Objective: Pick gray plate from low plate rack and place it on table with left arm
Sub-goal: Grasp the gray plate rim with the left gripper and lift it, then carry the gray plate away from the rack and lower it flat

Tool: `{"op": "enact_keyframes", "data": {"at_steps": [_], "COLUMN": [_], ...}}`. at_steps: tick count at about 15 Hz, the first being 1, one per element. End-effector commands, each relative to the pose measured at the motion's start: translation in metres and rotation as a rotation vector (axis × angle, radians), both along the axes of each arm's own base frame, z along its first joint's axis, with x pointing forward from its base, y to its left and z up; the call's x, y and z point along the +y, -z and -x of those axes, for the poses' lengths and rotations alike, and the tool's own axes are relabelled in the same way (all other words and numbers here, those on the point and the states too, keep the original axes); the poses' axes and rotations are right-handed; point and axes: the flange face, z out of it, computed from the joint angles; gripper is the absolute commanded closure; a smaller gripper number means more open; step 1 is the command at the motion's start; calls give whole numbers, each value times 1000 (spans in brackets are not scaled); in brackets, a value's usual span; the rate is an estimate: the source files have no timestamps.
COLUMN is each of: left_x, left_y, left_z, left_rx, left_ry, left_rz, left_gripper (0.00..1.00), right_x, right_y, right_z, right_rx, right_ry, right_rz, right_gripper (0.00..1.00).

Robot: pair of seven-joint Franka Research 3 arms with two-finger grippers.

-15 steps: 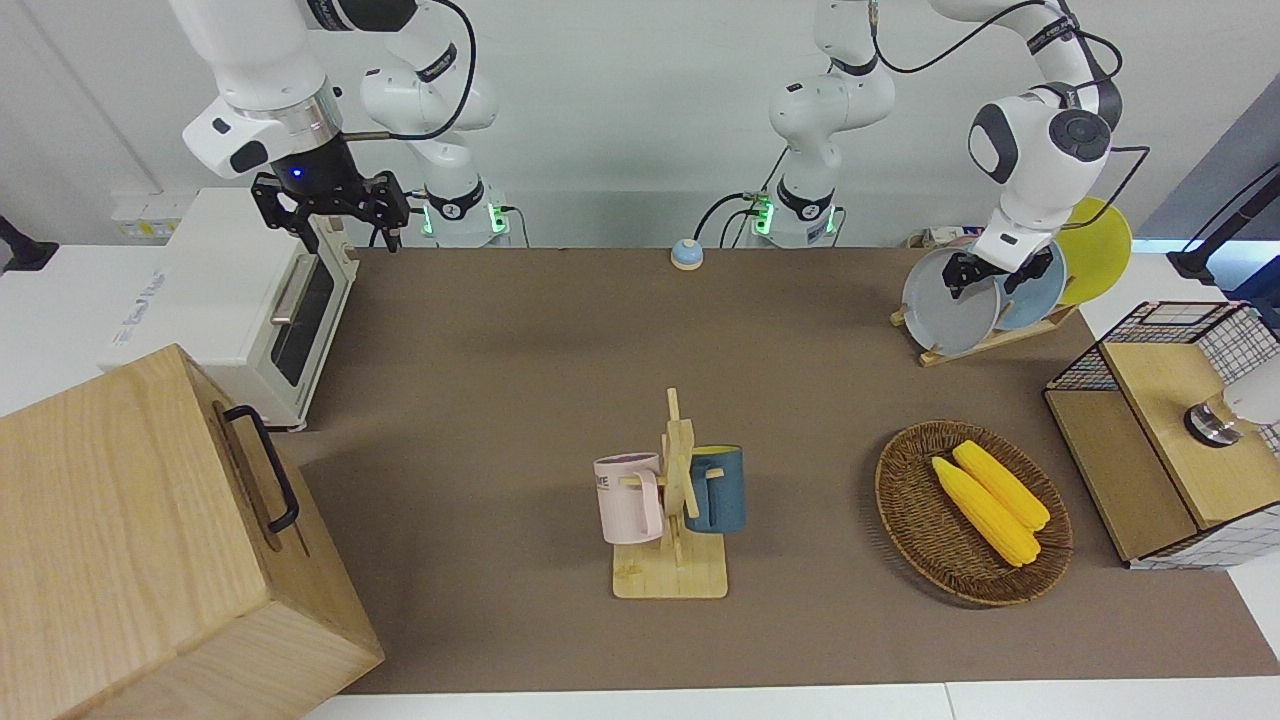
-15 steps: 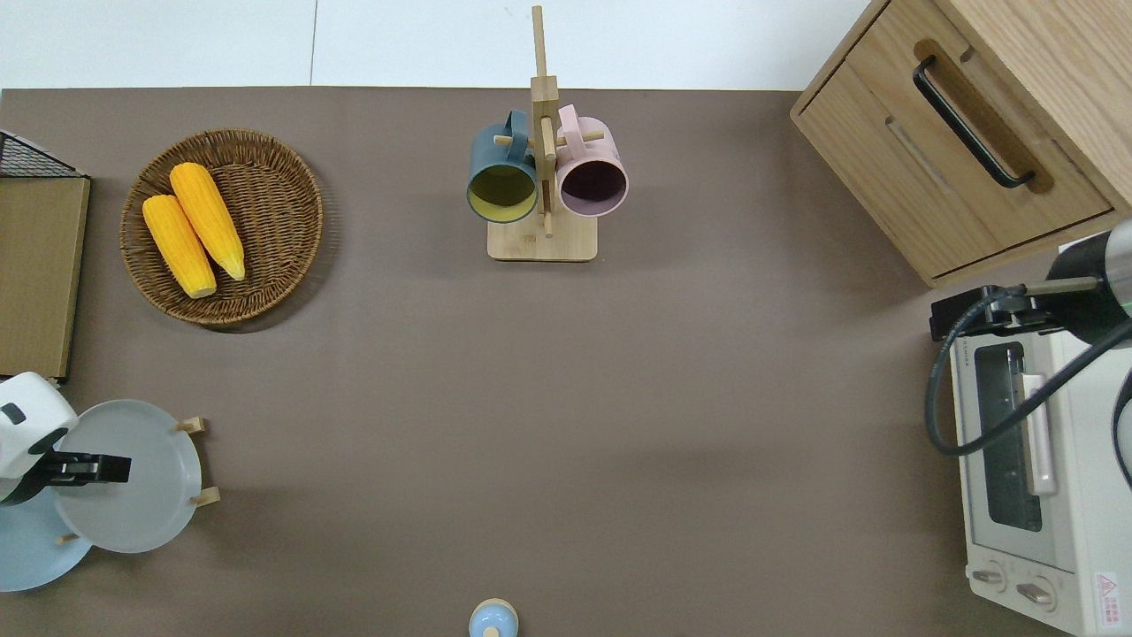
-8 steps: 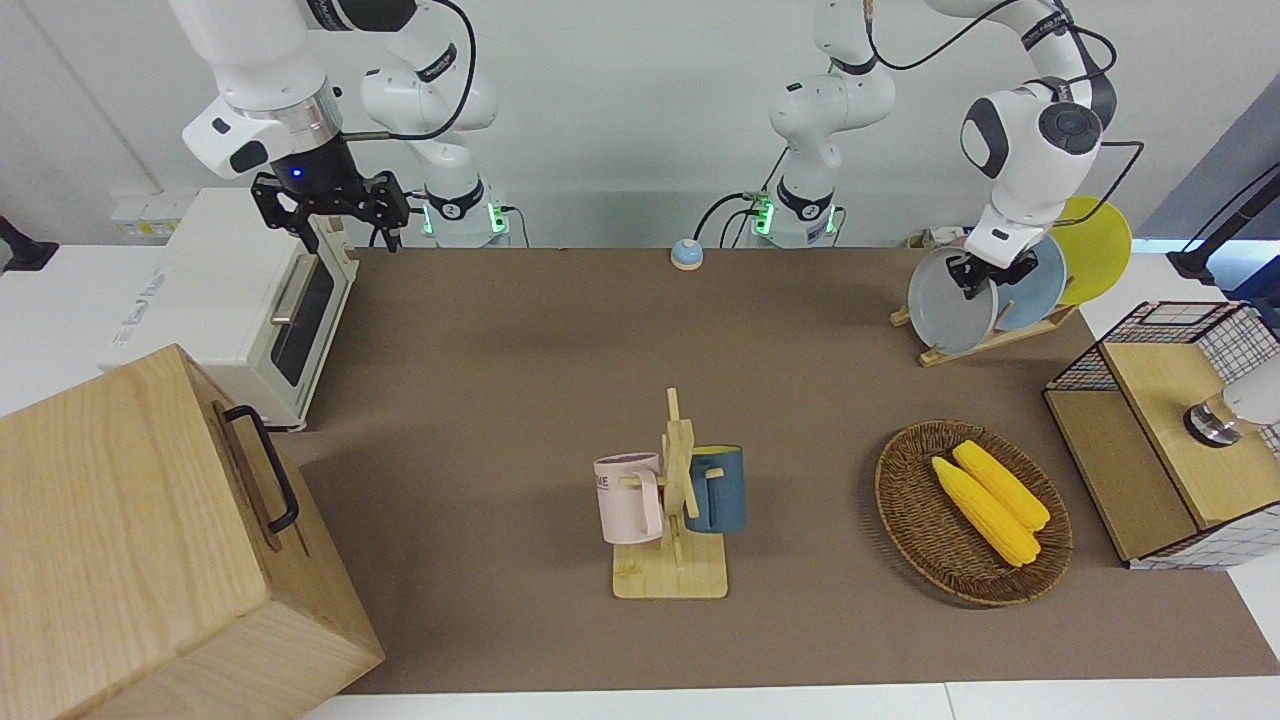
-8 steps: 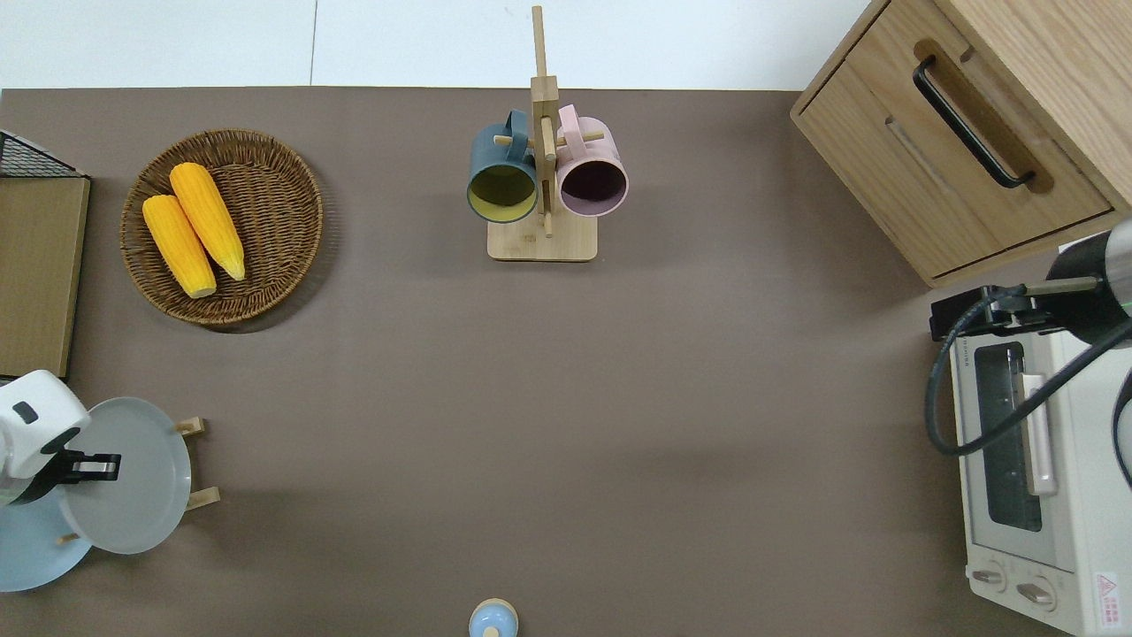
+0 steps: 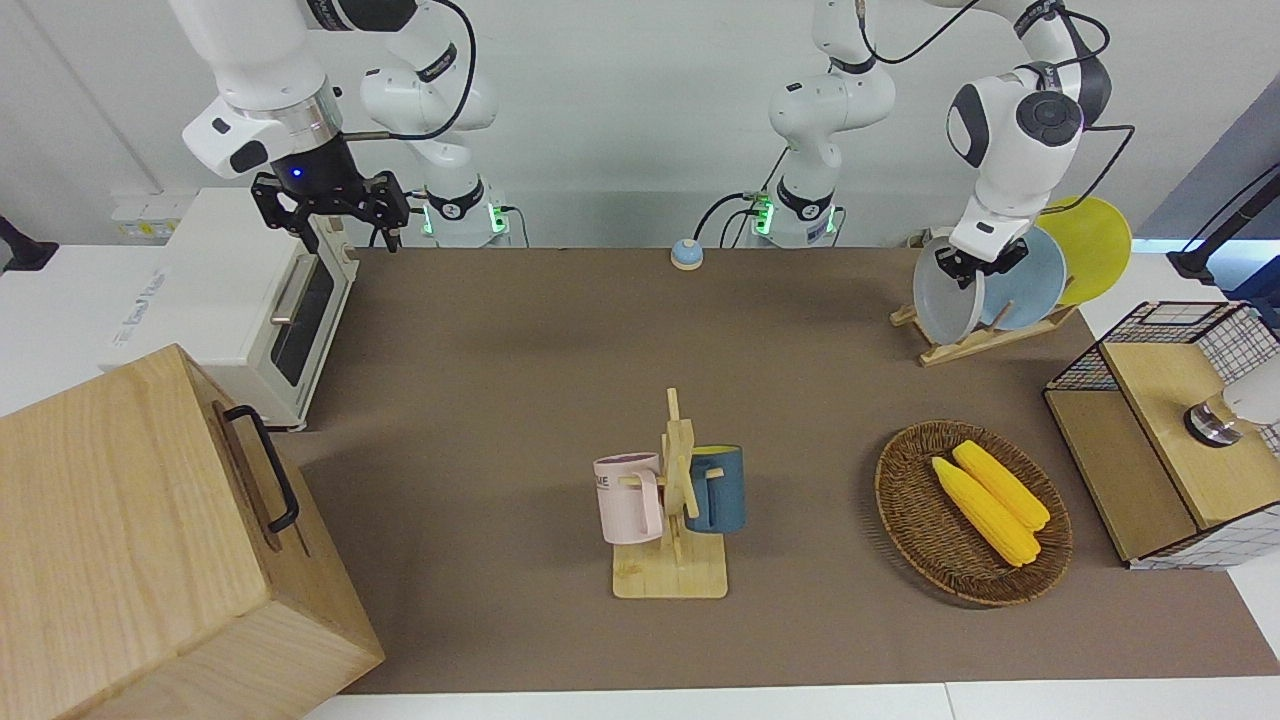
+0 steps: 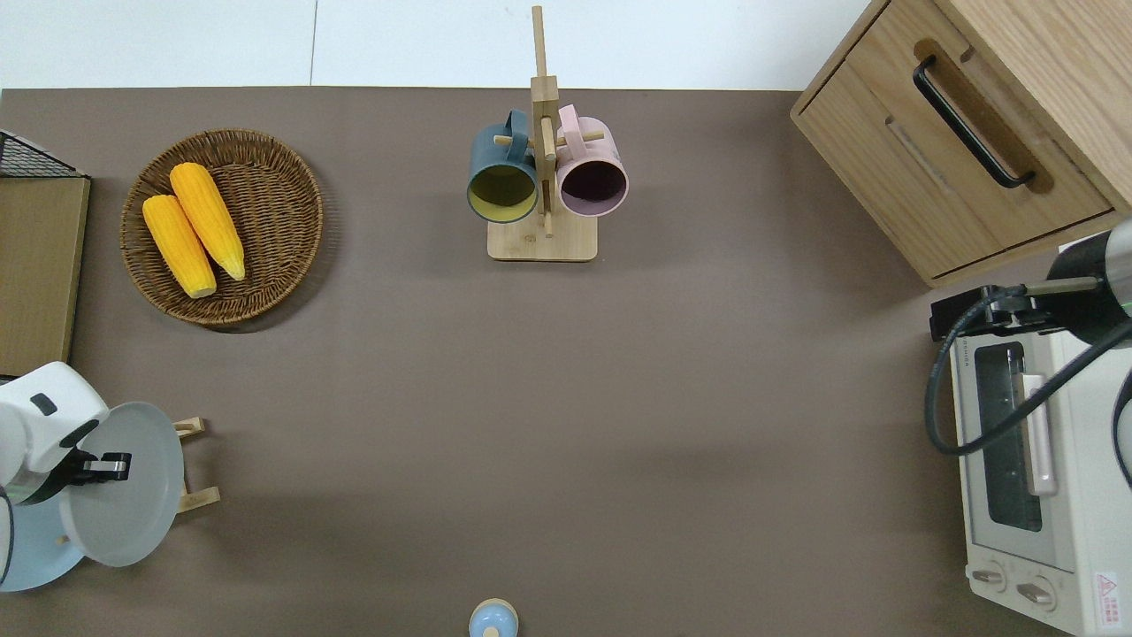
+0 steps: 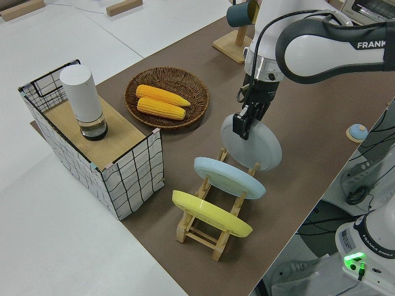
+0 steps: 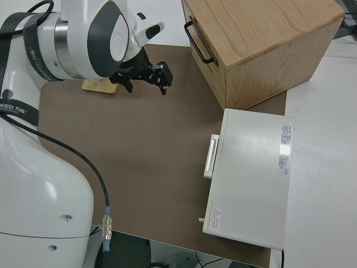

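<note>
Your left gripper (image 7: 242, 123) is clamped on the upper rim of the gray plate (image 7: 256, 145), and the plate hangs tilted over the low plate rack (image 7: 213, 233), at the end nearest the wicker basket (image 6: 265, 265). The light blue plate (image 7: 228, 177) and yellow plate (image 7: 210, 213) sit in the rack. Your right arm is parked, its jaws apart.

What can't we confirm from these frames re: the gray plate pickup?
- Whether the gray plate has cleared the low plate rack: its lower edge overlaps the pegs in every view.
- Light blue plate: overhead view, mostly covered by the gray plate and left arm.
- Yellow plate: out of the overhead view, partly hidden by the arm in the front view.
- Right arm parked.
</note>
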Motion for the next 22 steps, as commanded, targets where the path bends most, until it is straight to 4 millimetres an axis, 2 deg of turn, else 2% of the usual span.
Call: {"op": "enact_keyframes", "data": {"at_steps": [1,5,6,8,11,17,22], "left_x": [-17,-25,-34,-39,-51,-70,-80], "left_y": [-38,-75,-87,-97,-115,-117,-104], "left_z": [-4,-9,-11,-11,-9,-11,-17], "left_rx": [13,15,16,11,-1,-10,9], "left_ry": [0,-19,-23,-50,-115,-199,-258], "left_rz": [-19,-18,-26,-27,83,253,455], "left_gripper": [1000,1000,1000,1000,1000,1000,1000], "right_x": [1,1,1,1,1,1,1], "right_y": [-3,-3,-3,-3,-3,-3,-3], "right_z": [0,0,0,0,0,0,0], "right_rx": [-5,-5,-5,-5,-4,-5,-5], "right_ry": [3,3,3,3,3,3,3], "right_rz": [-3,-3,-3,-3,-3,-3,-3], "right_gripper": [17,17,17,17,17,17,17]}}
